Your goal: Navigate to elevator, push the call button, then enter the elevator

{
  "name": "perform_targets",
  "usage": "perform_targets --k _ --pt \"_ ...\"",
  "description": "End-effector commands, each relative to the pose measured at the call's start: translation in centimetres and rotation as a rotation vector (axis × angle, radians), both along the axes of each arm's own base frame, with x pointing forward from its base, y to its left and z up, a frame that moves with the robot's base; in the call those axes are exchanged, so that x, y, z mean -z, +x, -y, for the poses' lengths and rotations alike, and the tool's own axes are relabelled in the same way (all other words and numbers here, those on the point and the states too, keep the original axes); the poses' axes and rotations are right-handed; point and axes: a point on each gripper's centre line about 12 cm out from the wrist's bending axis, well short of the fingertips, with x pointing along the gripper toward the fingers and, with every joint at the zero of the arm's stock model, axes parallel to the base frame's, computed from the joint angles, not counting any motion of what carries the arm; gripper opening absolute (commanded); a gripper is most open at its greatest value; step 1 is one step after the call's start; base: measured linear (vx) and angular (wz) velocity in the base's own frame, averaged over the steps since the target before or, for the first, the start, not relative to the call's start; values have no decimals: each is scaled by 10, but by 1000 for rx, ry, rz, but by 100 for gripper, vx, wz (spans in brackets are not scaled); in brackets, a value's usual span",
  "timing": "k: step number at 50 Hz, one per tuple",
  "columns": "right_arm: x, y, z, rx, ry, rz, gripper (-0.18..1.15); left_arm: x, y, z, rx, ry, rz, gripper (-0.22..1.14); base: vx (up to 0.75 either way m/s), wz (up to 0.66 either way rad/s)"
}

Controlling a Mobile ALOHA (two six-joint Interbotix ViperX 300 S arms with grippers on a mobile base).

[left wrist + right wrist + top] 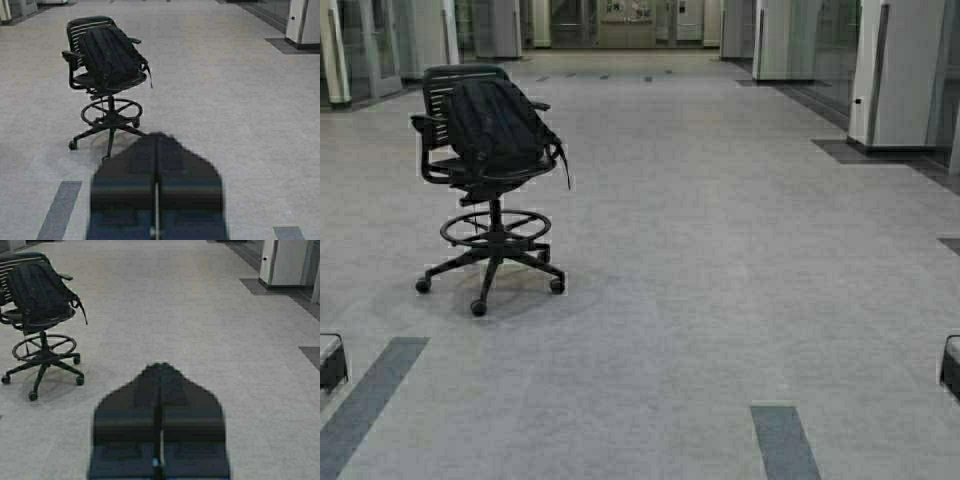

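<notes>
Neither the elevator nor the call button shows in any view. My left gripper is held well above the grey floor, pointing ahead, shut with its fingers pressed together and holding nothing. My right gripper is held the same way, also shut and empty. In the high view only a dark bit of each arm shows, the left arm at the left edge and the right arm at the right edge.
A black office chair on castors with a black backpack on its seat stands ahead on the left. A white pillar and glass fronts line the right side. The wide grey floor runs ahead to glass-fronted doorways.
</notes>
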Motion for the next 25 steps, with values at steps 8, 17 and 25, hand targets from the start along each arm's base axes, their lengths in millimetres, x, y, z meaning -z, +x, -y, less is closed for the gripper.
perform_targets --k 8,17,25 --pt "3 -4 1 6 12 9 5 0 -7 1 8 -43 18 2 1 0" --pt "3 -4 1 6 12 11 5 0 -6 1 8 -43 14 2 0 0" --pt "3 -4 1 7 5 11 5 0 -6 1 8 -40 14 2 1 -2"
